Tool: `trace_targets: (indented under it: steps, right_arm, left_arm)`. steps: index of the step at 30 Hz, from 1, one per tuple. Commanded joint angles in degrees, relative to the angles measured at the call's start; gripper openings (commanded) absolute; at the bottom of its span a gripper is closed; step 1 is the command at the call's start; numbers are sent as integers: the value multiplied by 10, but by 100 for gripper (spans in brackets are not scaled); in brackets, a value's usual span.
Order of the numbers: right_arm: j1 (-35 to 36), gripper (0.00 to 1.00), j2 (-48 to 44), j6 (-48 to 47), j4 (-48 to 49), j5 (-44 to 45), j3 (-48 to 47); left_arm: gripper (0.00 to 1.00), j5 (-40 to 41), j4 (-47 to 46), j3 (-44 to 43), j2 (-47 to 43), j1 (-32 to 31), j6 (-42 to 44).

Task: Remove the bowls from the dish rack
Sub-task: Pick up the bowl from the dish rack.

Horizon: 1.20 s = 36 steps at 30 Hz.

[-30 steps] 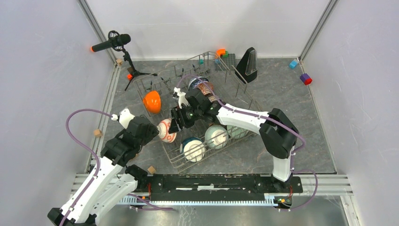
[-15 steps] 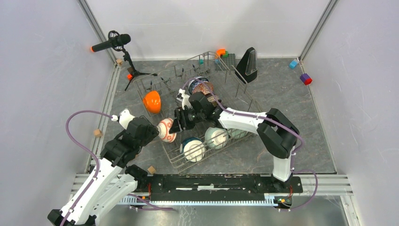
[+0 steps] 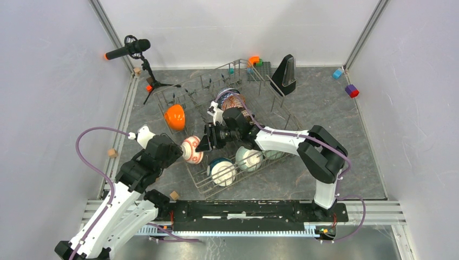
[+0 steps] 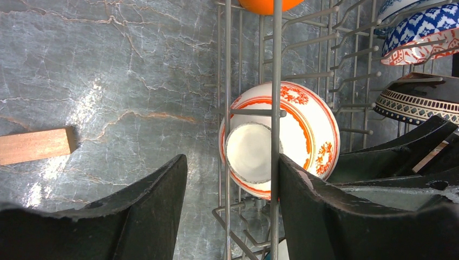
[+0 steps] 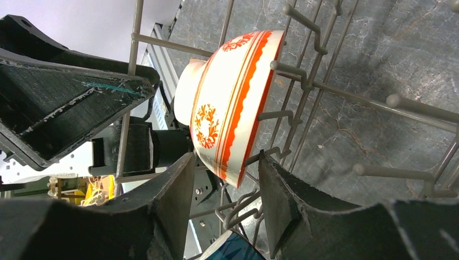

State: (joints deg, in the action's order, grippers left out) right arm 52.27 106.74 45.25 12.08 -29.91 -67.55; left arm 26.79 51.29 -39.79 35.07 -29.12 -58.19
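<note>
The red-floral bowl (image 3: pixel 191 150) lies on its side at the left end of the grey wire dish rack (image 3: pixel 281 111). In the right wrist view its lower rim (image 5: pixel 233 108) sits between the fingers of my right gripper (image 5: pixel 226 189), which is open with gaps on both sides. My left gripper (image 4: pixel 233 179) is open just outside the rack's left wall, facing the bowl's white base (image 4: pixel 292 135) through the wires. Other bowls in the rack: orange (image 3: pixel 175 117), teal with white base (image 3: pixel 223 170), mint green (image 3: pixel 249 158), patterned ones (image 3: pixel 233 100).
A wooden block (image 4: pixel 35 145) lies on the stone table left of the rack, another (image 3: pixel 174 195) near the front rail. A microphone on a tripod (image 3: pixel 135 49) stands back left, a black metronome (image 3: pixel 285 73) behind the rack, and coloured blocks (image 3: pixel 352 90) back right.
My right gripper's jaws have narrowed around the red-floral bowl's rim and the wrist has turned slightly. The left arm has barely moved.
</note>
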Motion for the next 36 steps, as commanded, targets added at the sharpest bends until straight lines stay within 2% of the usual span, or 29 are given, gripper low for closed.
trace_targets:
  steps: [1,8,17,26,36]
  right_arm:
    - [14,51,-28,38,61,-68,9]
    - [17,49,-32,44,75,-83,16]
    - [21,39,-24,60,101,-96,15]
    - [31,38,-5,89,143,-113,8]
    - [36,27,4,98,156,-122,2]
  left_arm:
    - [67,5,-5,3,-3,-1,-22]
    - [67,6,-5,0,-1,-2,-20]
    - [66,6,-5,1,0,-2,-19]
    - [65,5,-6,0,2,-2,-17]
    - [63,12,-3,-8,2,-2,-10]
